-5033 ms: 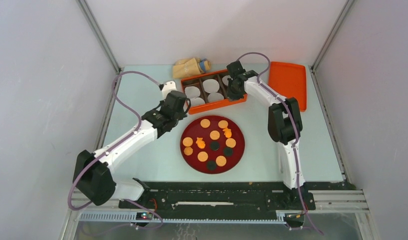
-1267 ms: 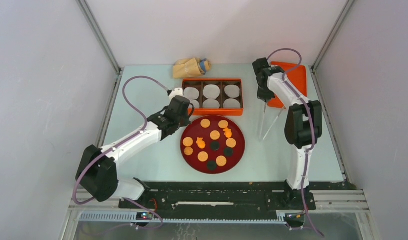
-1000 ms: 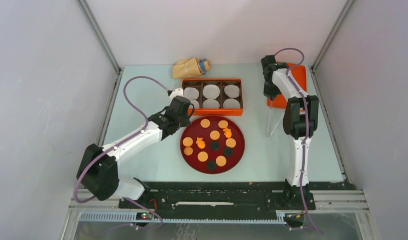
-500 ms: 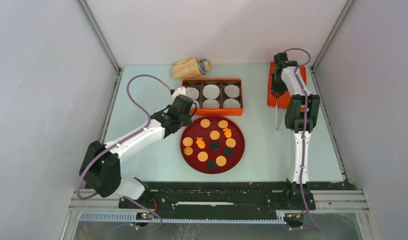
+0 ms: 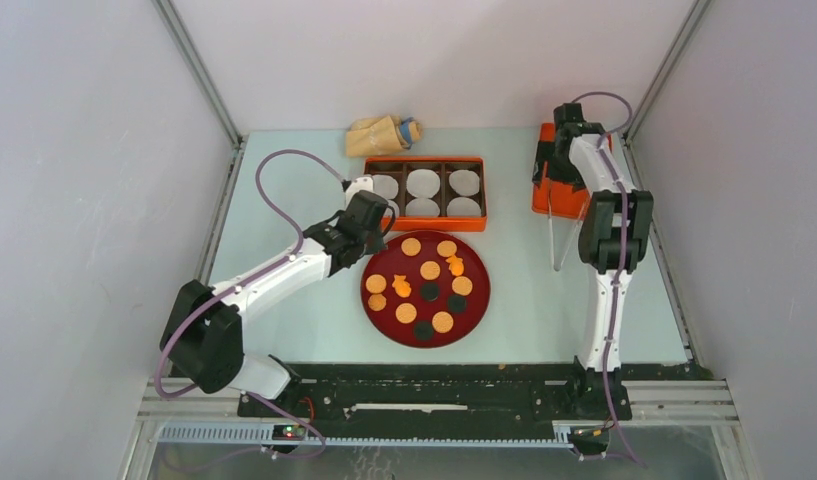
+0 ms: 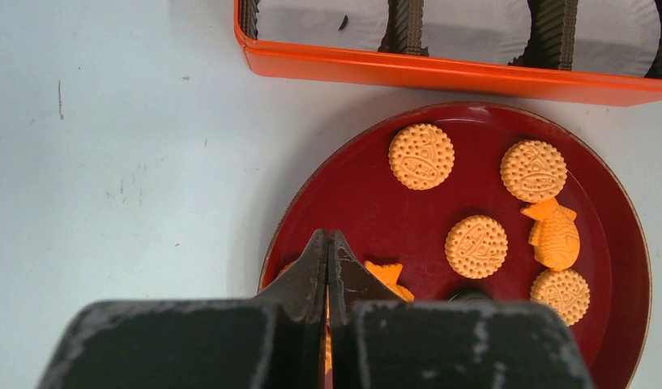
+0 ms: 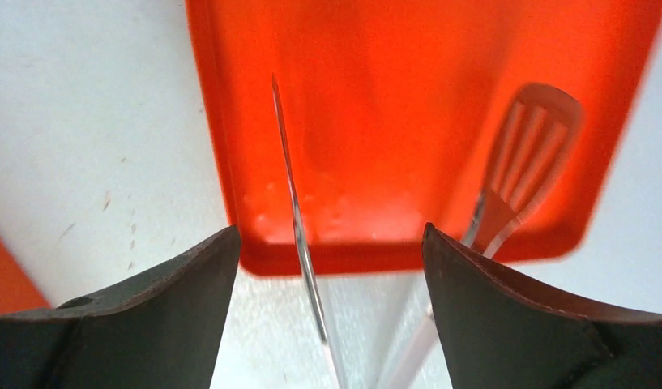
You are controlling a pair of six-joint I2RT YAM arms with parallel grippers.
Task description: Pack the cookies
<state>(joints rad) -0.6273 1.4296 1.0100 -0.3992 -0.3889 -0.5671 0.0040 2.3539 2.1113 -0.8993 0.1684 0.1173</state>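
The cookies (image 5: 430,270) lie on a dark red plate (image 5: 482,270): round tan discs (image 6: 421,156), two brighter orange fish-like ones (image 6: 554,235) and a few dark ones (image 5: 456,302). My left gripper (image 5: 374,232) is shut and empty, its tips (image 6: 327,237) hovering over the plate's left rim. My right gripper (image 7: 331,243) stands wide open over the near edge of an orange tray (image 7: 392,97). Clear tongs (image 5: 554,228) lie loose between its fingers, slotted head (image 7: 531,138) on the tray, handle end off it over the table.
An orange box (image 5: 424,223) with white paper liners (image 5: 423,183) in its compartments sits just behind the plate. A tan pouch (image 5: 379,134) lies at the back of the table. Grey walls close in both sides.
The right arm swung right with the tongs to the orange tray and its jaws opened, letting the tongs go. The left arm edged slightly toward the plate, still shut.
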